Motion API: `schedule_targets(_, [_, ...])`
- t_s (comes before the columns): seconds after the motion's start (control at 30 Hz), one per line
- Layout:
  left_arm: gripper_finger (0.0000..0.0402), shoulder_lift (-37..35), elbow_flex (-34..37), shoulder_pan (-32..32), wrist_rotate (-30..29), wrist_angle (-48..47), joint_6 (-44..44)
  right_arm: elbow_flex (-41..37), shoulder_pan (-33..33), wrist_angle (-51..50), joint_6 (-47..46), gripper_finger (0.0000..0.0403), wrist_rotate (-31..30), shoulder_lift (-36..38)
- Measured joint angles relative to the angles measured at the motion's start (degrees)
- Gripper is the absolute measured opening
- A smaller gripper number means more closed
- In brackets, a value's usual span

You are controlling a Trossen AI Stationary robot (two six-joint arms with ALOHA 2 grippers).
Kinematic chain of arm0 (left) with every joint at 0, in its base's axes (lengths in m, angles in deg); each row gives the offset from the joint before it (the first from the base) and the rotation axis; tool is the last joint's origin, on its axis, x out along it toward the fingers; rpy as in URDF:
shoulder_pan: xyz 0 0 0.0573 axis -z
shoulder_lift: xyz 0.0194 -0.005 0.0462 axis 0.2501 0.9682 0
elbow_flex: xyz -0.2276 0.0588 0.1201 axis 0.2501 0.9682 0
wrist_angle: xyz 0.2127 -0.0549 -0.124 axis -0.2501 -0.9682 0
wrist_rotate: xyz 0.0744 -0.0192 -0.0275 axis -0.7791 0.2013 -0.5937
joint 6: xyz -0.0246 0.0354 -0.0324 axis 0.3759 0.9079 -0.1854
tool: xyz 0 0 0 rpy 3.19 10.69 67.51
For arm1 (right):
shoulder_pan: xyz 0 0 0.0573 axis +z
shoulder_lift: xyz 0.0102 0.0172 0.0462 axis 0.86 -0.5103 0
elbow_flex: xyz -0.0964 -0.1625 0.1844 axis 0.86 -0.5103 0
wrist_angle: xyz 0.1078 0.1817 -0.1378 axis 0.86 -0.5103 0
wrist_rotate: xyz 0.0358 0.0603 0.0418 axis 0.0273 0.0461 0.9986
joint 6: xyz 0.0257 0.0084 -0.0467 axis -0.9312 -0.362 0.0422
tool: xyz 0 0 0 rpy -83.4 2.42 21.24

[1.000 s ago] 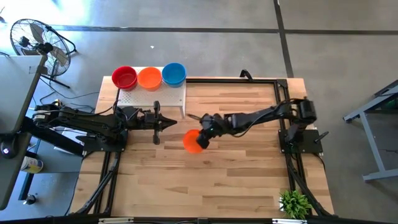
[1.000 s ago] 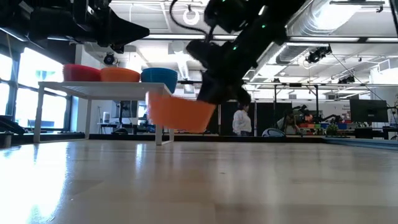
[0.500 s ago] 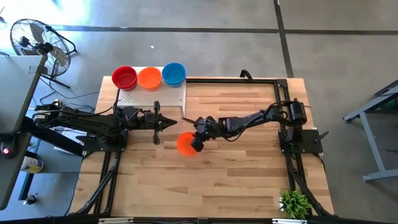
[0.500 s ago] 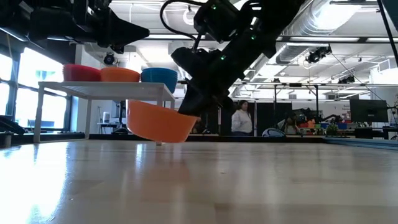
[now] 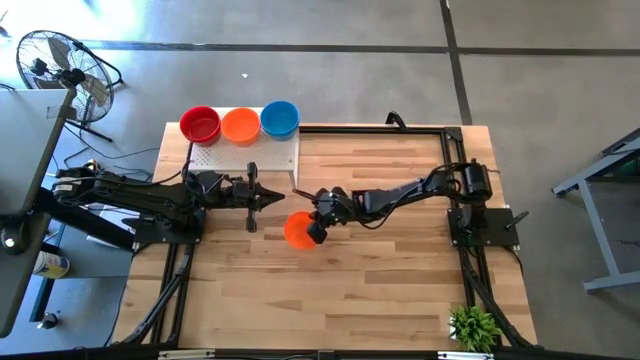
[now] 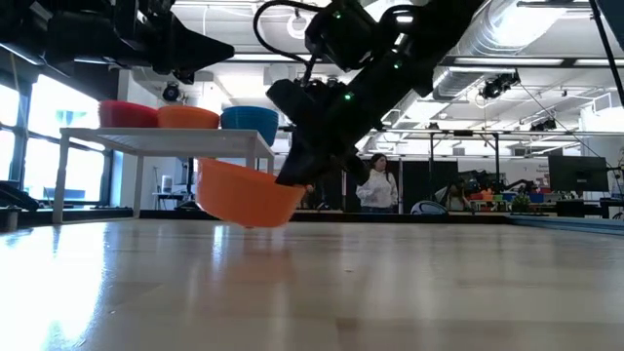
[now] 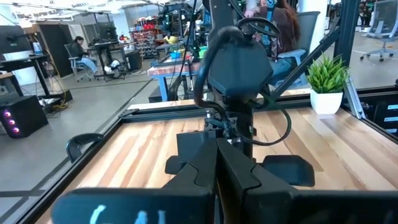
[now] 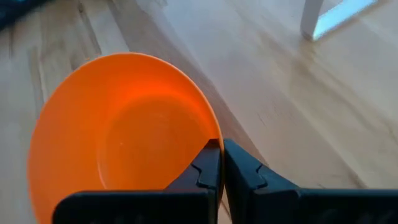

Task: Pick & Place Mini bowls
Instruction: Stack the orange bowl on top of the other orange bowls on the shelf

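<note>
One smooth, round orange plastic mini bowl [image 5: 298,229], glossy and plain inside, pinched by its rim in the right gripper [image 5: 318,226], fingers [image 8: 208,167] narrowed onto the thin wall, low over the middle of the pale wooden plank desk [image 5: 380,290]. Three more small bowls, red [image 5: 200,125], orange [image 5: 240,125] and blue [image 5: 279,118], in a row on the raised white perforated board [image 5: 245,153] at the far edge. Left gripper [image 5: 272,198] idle beside that board, fingers pressed together; grey concrete floor [image 5: 350,60] around the desk.

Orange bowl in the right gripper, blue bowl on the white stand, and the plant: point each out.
orange bowl [image 8: 118,137], right wrist view, inner floor.
blue bowl [image 5: 280,118], high view, its inside.
plant [image 5: 474,326], high view, the leaves.
</note>
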Motion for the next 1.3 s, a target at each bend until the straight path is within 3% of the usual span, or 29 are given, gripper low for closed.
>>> schedule_targets(0.3, [0.0000,-0.02,-0.02,-0.02,0.06,0.28,0.00,0.02,0.34,2.66,-0.70,0.0010,-0.71,-1.56])
schedule_targets(0.57, [0.0000,-0.02,-0.02,0.00,1.91,-1.11,0.20,0.02,0.30,3.49,0.36,0.0059,-1.70,-1.52])
schedule_targets(0.73, [0.0000,-0.02,-0.02,0.02,2.07,-5.08,-0.54,0.02,0.57,3.28,6.81,0.0077,-1.82,1.63])
schedule_targets(0.87, [0.0000,-0.27,-0.40,1.58,0.71,-5.40,-1.49,0.04,2.42,0.20,13.51,0.0050,-6.57,5.80])
schedule_targets(1.03, [0.0000,0.51,-6.65,4.85,-4.97,-17.93,-0.30,-3.40,4.82,1.22,19.26,0.0005,-12.23,9.12])
schedule_targets(1.3, [0.0001,6.88,-19.94,8.28,-7.48,-40.04,-1.93,-22.98,5.08,23.80,20.11,0.0003,-6.13,15.31])
